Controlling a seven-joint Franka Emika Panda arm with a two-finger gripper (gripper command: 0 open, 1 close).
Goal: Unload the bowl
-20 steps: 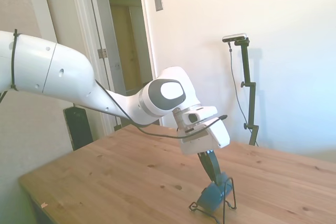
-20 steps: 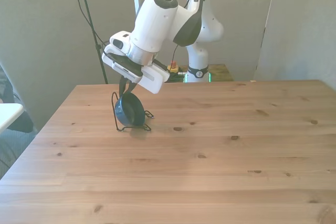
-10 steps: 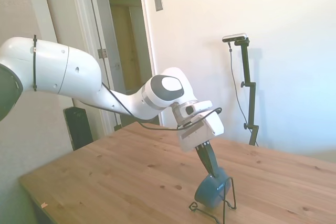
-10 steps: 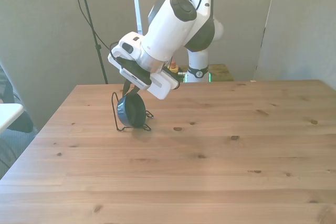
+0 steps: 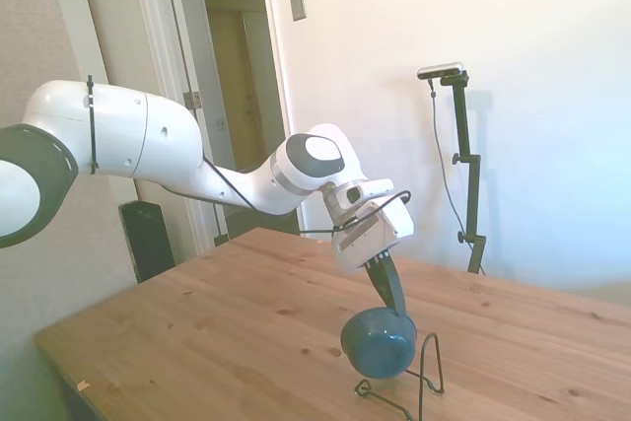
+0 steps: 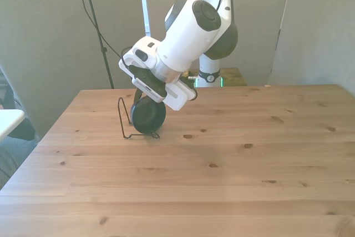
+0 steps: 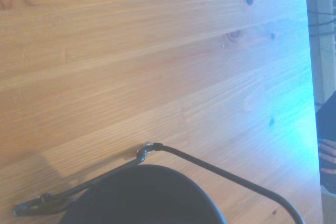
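We see the gripper [image 5: 392, 305] clenched on the rim of the bowl [image 5: 379, 344], which hangs below it, still in the wire rack [image 5: 426, 374] on the table [image 5: 227, 332]. The fingertips are hidden behind the bowl.

Worktop [image 5: 227, 332] made of pale pine planks, knots scattered across boards. White wall [image 5: 532, 36] seen behind it in side view, brightly lit, small grey plate [image 5: 298, 3] fixed high up. Open doorway [image 5: 237, 76] framed in white at wall's end. Grey-green wall [image 6: 44, 31] and pale panel [image 6: 316, 31] seen in front view.
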